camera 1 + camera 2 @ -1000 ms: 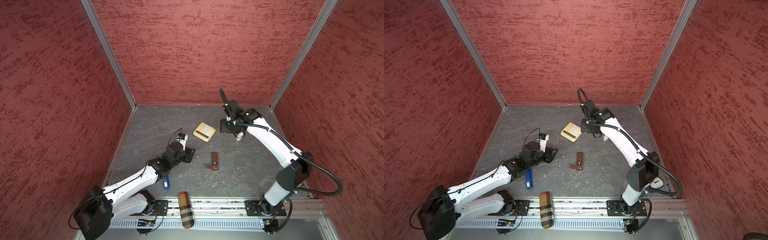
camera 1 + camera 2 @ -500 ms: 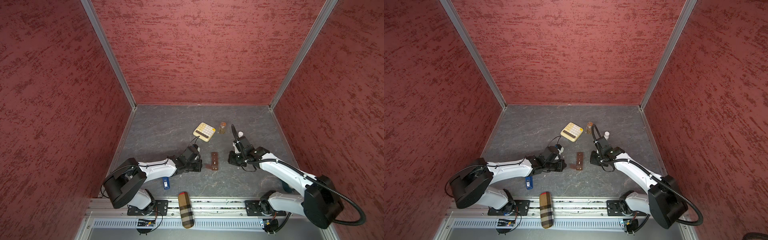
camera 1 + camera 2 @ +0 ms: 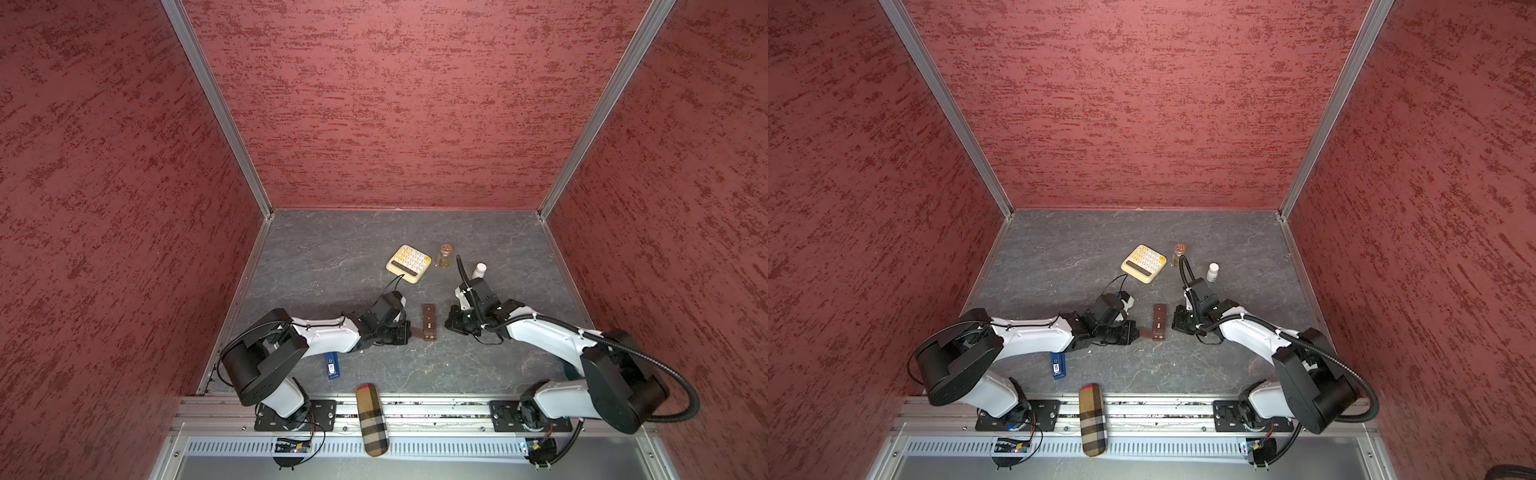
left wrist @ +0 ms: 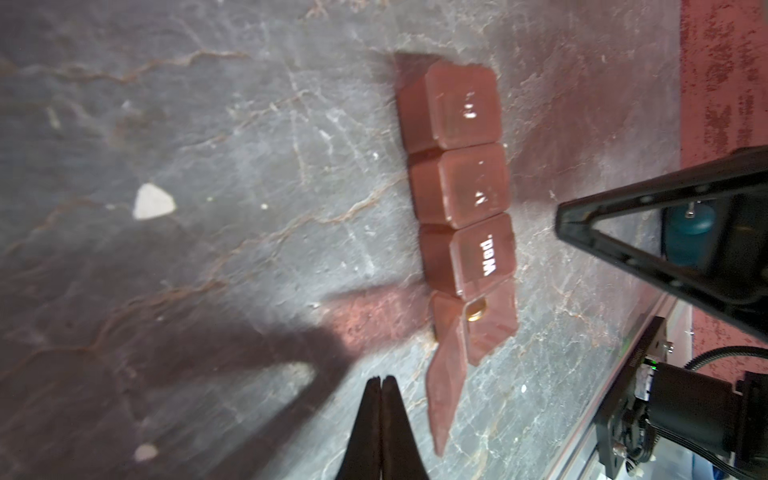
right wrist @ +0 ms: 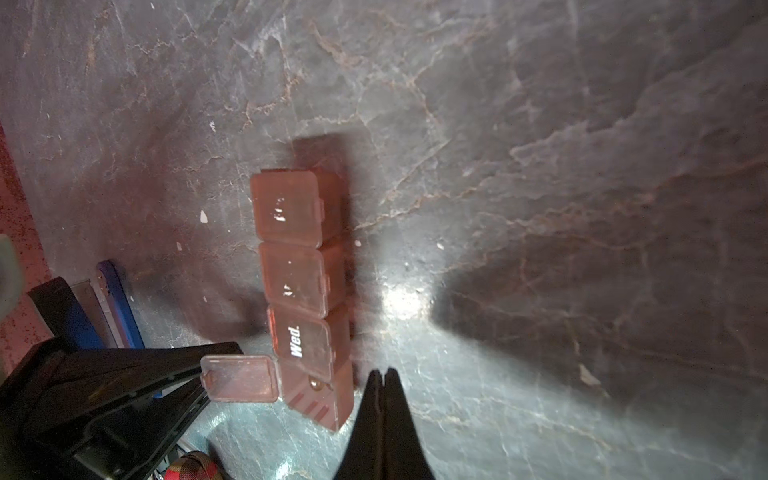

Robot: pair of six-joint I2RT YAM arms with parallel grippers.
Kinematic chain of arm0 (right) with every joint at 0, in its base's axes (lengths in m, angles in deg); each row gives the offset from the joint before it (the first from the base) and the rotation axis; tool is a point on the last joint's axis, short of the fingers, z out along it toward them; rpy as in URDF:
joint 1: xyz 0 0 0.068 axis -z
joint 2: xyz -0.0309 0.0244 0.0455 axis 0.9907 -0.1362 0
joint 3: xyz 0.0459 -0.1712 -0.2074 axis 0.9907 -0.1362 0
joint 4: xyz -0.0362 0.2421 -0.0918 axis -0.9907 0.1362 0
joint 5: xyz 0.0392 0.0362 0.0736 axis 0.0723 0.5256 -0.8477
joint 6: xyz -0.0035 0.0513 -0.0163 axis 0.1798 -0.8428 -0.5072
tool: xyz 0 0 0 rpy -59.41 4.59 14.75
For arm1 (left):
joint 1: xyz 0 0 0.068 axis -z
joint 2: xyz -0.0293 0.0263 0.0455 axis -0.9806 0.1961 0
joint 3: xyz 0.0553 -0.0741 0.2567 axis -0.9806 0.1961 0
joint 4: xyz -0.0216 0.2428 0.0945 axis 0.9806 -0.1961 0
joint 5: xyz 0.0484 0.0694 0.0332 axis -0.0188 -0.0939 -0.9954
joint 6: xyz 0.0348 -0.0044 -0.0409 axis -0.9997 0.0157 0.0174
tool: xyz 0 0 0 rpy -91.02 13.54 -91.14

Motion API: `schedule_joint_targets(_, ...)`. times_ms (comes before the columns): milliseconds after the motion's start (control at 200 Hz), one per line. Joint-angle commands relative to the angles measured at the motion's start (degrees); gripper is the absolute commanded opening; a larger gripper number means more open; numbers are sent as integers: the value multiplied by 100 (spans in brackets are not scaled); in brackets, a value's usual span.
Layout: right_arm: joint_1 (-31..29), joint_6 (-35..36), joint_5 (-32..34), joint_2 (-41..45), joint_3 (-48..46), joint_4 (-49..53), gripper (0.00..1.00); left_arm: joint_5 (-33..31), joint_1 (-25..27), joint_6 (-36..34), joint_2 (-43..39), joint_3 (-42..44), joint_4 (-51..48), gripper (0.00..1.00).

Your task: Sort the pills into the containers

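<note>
A dark brown strip of containers [image 3: 429, 322] is shown lying flat in the middle of the grey table [image 3: 332, 257], between the two arms. Four compartments are counted in the wrist views; three lids are seen shut (one is printed "Wed."); the end compartment nearest the front rail [image 3: 415, 409] is seen open, its lid [image 5: 241, 384] swung out toward the left arm. One small amber pill [image 4: 476, 311] is seen inside the open compartment; a few white flecks [image 4: 151, 202] are scattered on the table nearby, and it cannot be told whether they are pills.

The left gripper [image 4: 381, 379] is held low just beside the open lid, its fingers pressed together with nothing between them; the right gripper [image 5: 383, 372] is held just beside the strip's opposite side, likewise pressed together and empty.

Farther back, a cream calculator [image 3: 408, 264], an amber bottle [image 3: 444, 255] and a small white bottle [image 3: 479, 271] are placed; a blue object [image 3: 332, 365] is seen beside the left arm; a plaid case [image 3: 372, 419] is laid across the front rail.
</note>
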Motion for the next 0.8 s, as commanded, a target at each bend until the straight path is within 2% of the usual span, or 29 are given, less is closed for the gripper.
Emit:
schedule_joint_targets(0,-15,-12,-146,-77,-26,-299,0,101,44,14,-9,-60,185,0)
schedule_joint_targets(426,-19,71,-204,-108,-62,-268,1,5,250,151,-229,-2,495,0)
schedule_joint_targets(476,-24,85,-190,-36,-65,-231,4,10,260,132,-230,-16,493,0)
schedule_joint_targets(651,-24,176,-183,200,-53,-170,20,14,278,167,-200,-11,637,15)
schedule_joint_targets(796,-24,250,-219,334,-61,-163,29,86,274,160,-66,-85,766,20)
